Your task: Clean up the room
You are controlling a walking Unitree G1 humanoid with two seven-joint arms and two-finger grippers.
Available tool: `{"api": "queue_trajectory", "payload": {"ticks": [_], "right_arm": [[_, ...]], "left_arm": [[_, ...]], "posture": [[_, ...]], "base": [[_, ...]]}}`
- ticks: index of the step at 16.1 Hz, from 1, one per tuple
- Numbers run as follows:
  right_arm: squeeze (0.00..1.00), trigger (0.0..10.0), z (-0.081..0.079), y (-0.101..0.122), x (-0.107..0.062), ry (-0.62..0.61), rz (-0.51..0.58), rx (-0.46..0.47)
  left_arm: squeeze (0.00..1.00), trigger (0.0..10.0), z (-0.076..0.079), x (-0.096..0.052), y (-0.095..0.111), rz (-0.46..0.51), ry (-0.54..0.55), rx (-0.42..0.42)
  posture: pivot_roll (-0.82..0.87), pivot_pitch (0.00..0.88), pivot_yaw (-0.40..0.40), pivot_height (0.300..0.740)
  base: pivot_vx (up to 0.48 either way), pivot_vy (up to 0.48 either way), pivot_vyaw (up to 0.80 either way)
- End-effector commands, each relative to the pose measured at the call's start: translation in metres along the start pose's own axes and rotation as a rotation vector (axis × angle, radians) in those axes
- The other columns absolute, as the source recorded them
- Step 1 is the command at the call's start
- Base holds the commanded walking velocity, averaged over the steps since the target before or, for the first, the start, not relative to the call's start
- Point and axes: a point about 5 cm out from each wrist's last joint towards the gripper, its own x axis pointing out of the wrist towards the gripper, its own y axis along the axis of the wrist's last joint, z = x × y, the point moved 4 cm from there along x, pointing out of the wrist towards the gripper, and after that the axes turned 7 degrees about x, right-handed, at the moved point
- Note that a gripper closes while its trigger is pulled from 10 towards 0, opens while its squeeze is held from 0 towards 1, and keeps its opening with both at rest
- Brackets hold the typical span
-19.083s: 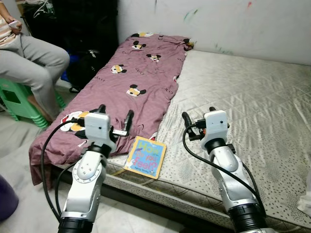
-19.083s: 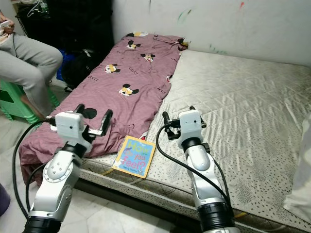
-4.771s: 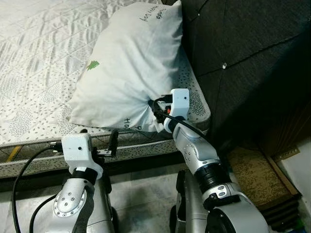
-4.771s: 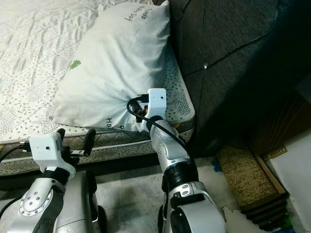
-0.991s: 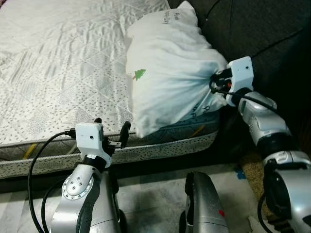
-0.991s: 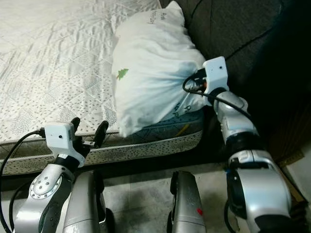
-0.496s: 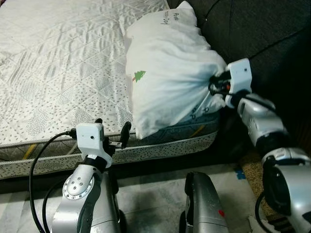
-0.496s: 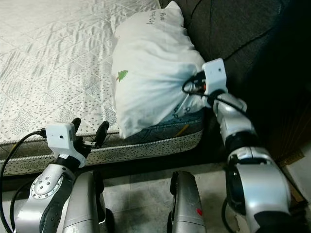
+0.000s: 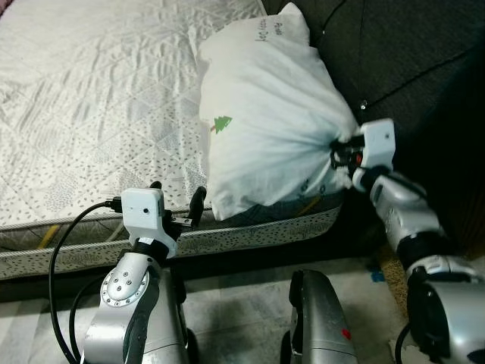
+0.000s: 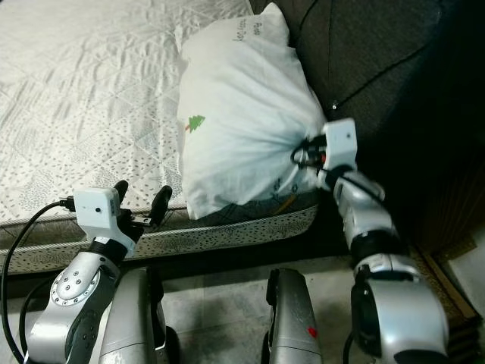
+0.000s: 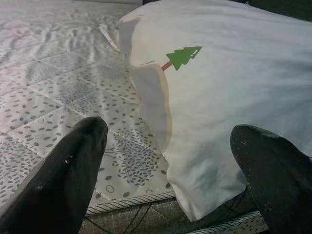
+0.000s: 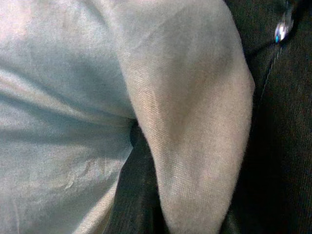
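Presently, notes at the bed's head end.

Pillow: white pillow (image 9: 265, 114) with a small green tree print, propped at the mattress (image 9: 91, 114) corner next to the dark padded headboard (image 9: 409, 53); its upper end leans on the headboard, its lower end hangs a little over the mattress's front edge.

Right gripper: right gripper (image 10: 303, 158) at the pillow's lower corner on the headboard side, jaws pinched closed on a bunched fold of the cover; creases fan out from that spot. Right wrist view is close-up fabric with dark upholstery beside it.

Left gripper: left gripper (image 9: 176, 208) just off the mattress's front edge, near the pillow's lower corner but not touching it. Fingers (image 11: 73, 170) stand wide apart, holding nothing.

Mattress: bare quilted top; no loose items on the part in view.

Floor: pale tile (image 9: 227, 303) below the bed's front edge; the robot's own legs in the foreground.

Progress, judged: pillow is at the head corner and in hand, but sits crooked and bunched, so it is not yet settled.

Left to do, judged: square the pillow flat against the headboard, back from the front edge, then release. Whether the rest of the room needs tidying cannot be told from here.

Risk, judged: letting go now could let the overhanging end slide off the edge.
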Motion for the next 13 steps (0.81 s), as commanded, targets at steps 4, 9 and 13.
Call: {"api": "queue_trajectory", "payload": {"ticks": [4,9,13], "right_arm": [[1.0,10.0,-0.001,0.022,0.003,-0.06,0.11,-0.052],[1.0,10.0,0.001,0.053,-0.001,-0.104,0.247,-0.111],[1.0,10.0,0.013,0.033,-0.018,-0.123,0.215,-0.101]], "left_arm": [[0.0,10.0,-0.002,0.004,-0.001,-0.003,-0.007,0.022],[0.0,10.0,-0.002,0.005,0.0,0.005,-0.003,0.024],[0.0,10.0,-0.003,0.006,-0.001,0.006,-0.005,0.029]], "posture": [[0.0,0.099,0.022,0.53],[0.0,0.077,0.017,0.53],[-0.01,0.065,0.025,0.53]], "base": [[0.0,0.0,0.0],[0.0,0.0,0.0],[0.0,0.0,0.0]]}}
